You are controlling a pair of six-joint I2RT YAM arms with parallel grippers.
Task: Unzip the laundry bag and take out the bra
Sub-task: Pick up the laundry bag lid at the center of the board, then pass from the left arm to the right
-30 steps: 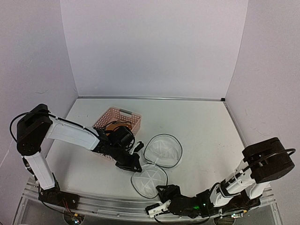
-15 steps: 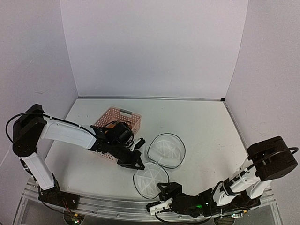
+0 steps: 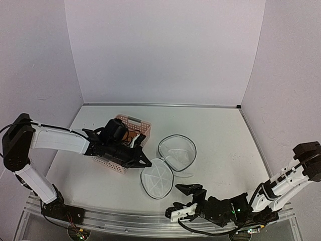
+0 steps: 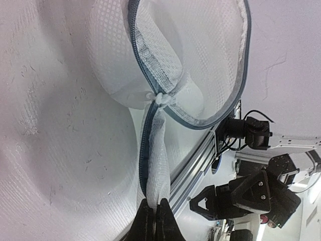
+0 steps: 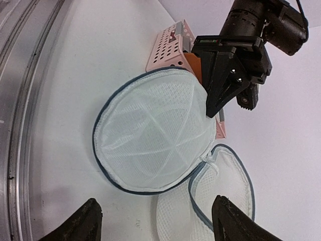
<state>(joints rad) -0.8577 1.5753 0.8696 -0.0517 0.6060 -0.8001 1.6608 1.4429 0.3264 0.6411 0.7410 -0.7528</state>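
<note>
Laundry bag (image 3: 176,152) unzipped, held up by left gripper near front centre. Body is open side up. Lid (image 3: 156,177) flat at body's 7 o'clock, joined to it at one rim spot. Long axis of pair runs 7 to 1 o'clock in top view.

Left gripper (image 3: 146,163) pressed together, pinching mesh edge at lid's 11 o'clock. Right gripper (image 3: 183,201) spread wide, clear of bag, at lid's 4 o'clock.

Bra (image 5: 197,68): orange patch inside pink basket (image 3: 135,120), at bag's 10 o'clock, mostly hidden.

Laundry bag (image 3: 178,153) white mesh, grey-blue zip rim — basket (image 3: 144,128) pink lattice.
</note>
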